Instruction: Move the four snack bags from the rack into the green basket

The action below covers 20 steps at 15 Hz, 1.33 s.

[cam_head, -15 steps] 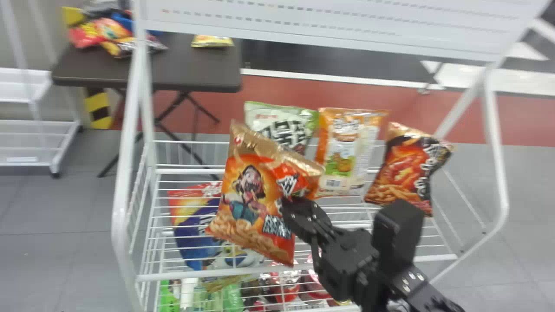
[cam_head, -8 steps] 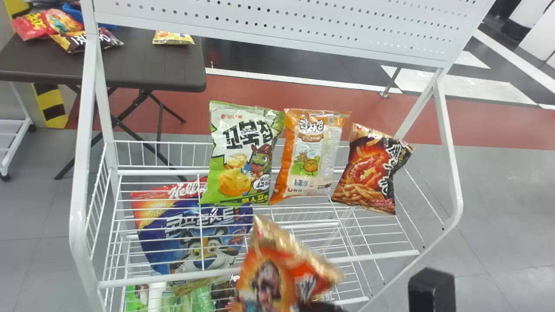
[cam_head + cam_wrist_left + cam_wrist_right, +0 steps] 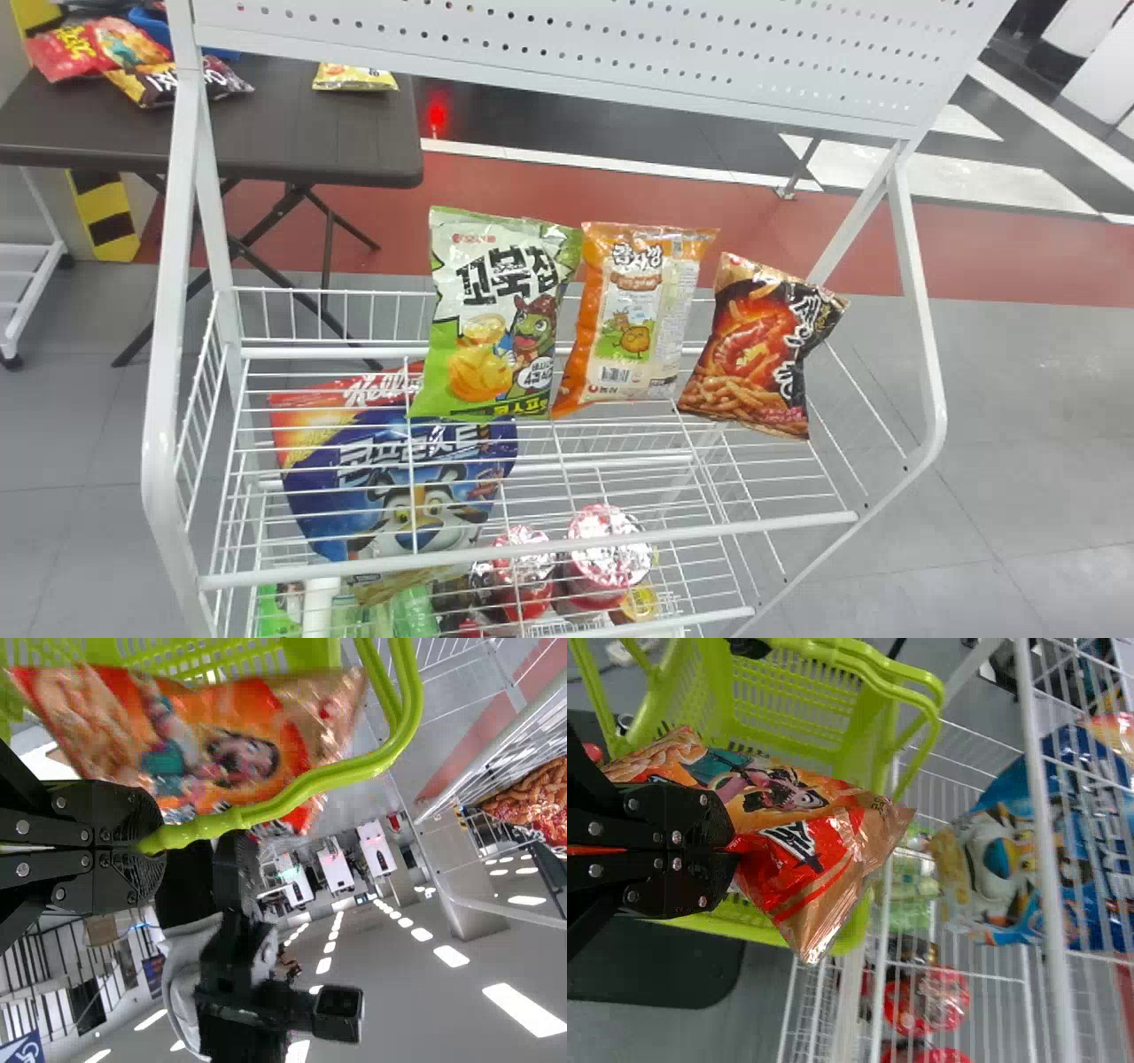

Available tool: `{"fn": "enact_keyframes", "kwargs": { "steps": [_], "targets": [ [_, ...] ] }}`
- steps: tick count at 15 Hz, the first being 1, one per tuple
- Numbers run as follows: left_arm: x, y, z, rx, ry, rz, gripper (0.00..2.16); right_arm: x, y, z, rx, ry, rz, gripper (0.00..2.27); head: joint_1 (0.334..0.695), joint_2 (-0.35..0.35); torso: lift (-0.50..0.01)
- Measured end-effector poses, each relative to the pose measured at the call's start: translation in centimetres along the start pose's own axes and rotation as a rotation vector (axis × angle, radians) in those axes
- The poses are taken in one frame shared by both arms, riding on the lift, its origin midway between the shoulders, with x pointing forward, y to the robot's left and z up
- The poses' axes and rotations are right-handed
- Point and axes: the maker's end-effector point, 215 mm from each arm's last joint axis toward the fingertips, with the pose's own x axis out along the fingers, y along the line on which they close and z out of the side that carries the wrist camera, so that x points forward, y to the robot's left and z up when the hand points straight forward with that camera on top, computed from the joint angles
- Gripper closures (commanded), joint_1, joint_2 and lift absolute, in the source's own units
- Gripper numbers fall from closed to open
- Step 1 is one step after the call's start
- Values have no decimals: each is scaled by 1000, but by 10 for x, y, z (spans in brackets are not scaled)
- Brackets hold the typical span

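Beside a white wire rack (image 3: 709, 532), the right gripper (image 3: 733, 850) grips an orange-and-gold snack bag (image 3: 788, 824) at the mouth of the green basket (image 3: 866, 753), whose handle (image 3: 354, 769) the left gripper (image 3: 152, 849) clamps. On the rack, a green bag (image 3: 492, 319), an orange-and-white bag (image 3: 633, 310) and a black-and-red bag (image 3: 762, 346) line up near a blue cereal bag (image 3: 407, 487).
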Motion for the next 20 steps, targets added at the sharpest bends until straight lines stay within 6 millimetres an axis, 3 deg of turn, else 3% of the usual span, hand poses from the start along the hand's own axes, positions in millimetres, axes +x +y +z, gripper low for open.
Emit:
{"fn": "enact_keyframes", "kwargs": {
  "steps": [1,2,3,7,11,16,20],
  "targets": [
    [1,-1,0,2,1,-3,1851,12,6,-6,0,21,16,1652,695,-350,0],
    [1,-2,-1,2,1,-5,1851,20,11,-9,2,38,28,566,695,-350,0],
    [1,-3,-2,2,2,-7,1851,27,13,-10,5,53,36,-2,695,-350,0],
    [0,-7,-6,-1,2,-10,1851,43,9,17,-26,-2,41,53,695,-350,0],
    [1,-8,-8,2,4,-11,1851,26,-1,59,-76,-125,15,53,695,-350,0],
    [6,-12,-15,5,20,-9,1851,-22,-18,215,-203,-624,-118,83,695,-350,0],
    [9,-16,-22,3,30,-11,1851,-18,-23,311,-202,-837,-212,93,695,-350,0]
  ]
}}
